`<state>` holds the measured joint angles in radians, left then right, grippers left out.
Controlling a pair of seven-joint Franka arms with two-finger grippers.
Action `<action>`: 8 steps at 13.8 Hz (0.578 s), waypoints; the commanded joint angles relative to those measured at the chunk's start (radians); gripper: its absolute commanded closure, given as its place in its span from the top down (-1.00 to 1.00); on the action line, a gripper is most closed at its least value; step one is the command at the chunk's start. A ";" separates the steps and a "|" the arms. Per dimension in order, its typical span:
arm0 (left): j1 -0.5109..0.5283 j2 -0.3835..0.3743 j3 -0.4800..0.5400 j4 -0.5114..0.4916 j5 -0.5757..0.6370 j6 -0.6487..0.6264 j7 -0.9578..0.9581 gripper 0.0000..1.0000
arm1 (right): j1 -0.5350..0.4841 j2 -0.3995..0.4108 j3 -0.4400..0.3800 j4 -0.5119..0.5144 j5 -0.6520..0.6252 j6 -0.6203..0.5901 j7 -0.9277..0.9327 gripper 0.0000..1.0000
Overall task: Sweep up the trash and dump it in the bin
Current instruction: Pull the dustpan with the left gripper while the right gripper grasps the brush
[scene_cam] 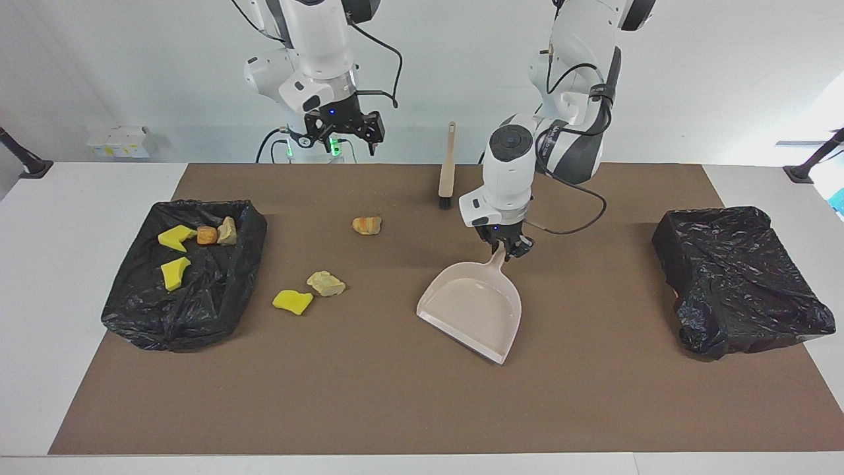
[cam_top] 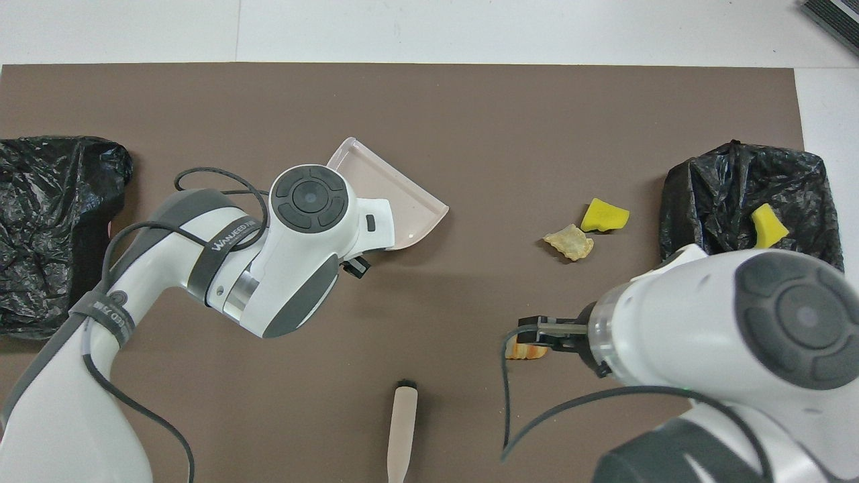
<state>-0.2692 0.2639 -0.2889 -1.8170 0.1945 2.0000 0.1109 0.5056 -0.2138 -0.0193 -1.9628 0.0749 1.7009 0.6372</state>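
White wall backs the facing view, above a white table (scene_cam: 39, 277) spread with a brown mat (scene_cam: 395, 402). Both arms' upper parts are cut off at the top edge. At centre right the left gripper (scene_cam: 506, 249) is clamped shut on the handle of the beige dustpan (scene_cam: 473, 307), whose tray tilts toward the lower middle of the frame. At upper centre the right gripper (scene_cam: 344, 132) hangs in the air with its jaws spread wide and nothing in them. A beige brush (scene_cam: 448, 166) lies at top centre. At left, the black-lined bin (scene_cam: 198, 310) holds two yellow chunks (scene_cam: 175, 237) and two tan lumps (scene_cam: 216, 233). On the mat between bin and dustpan lie a yellow chunk (scene_cam: 293, 301), a pale lump (scene_cam: 326, 283) and an orange lump (scene_cam: 366, 225). The other black-lined bin (scene_cam: 738, 280) at right shows only crumpled plastic inside.

Brown mat fills the overhead view. The left arm's wrist covers the dustpan (cam_top: 396, 201) handle and its gripper, so only the tray's front shows. The right arm's bulk at lower right hides most of the bin (cam_top: 711, 194); one yellow chunk (cam_top: 768, 225) shows in it. Its gripper (cam_top: 537, 330) partly covers the orange lump (cam_top: 520, 351). The brush (cam_top: 401, 429) is cut off by the bottom edge. At centre right the yellow chunk (cam_top: 604, 215) touches the pale lump (cam_top: 569, 241).
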 commanded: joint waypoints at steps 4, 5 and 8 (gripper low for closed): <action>0.090 -0.049 -0.001 -0.011 0.017 -0.023 0.312 -1.00 | 0.256 -0.006 -0.001 -0.149 0.008 0.170 0.356 1.00; 0.105 -0.057 0.005 -0.010 0.020 -0.023 0.382 -1.00 | 0.313 0.008 -0.001 -0.163 0.006 0.193 0.422 1.00; 0.110 -0.086 0.065 -0.010 0.022 -0.012 0.602 -1.00 | 0.439 0.019 -0.001 -0.237 0.006 0.249 0.481 1.00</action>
<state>-0.1645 0.2160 -0.2536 -1.8157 0.2003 1.9905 0.5950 0.8871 -0.1863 -0.0111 -2.1373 0.0751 1.8954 1.0871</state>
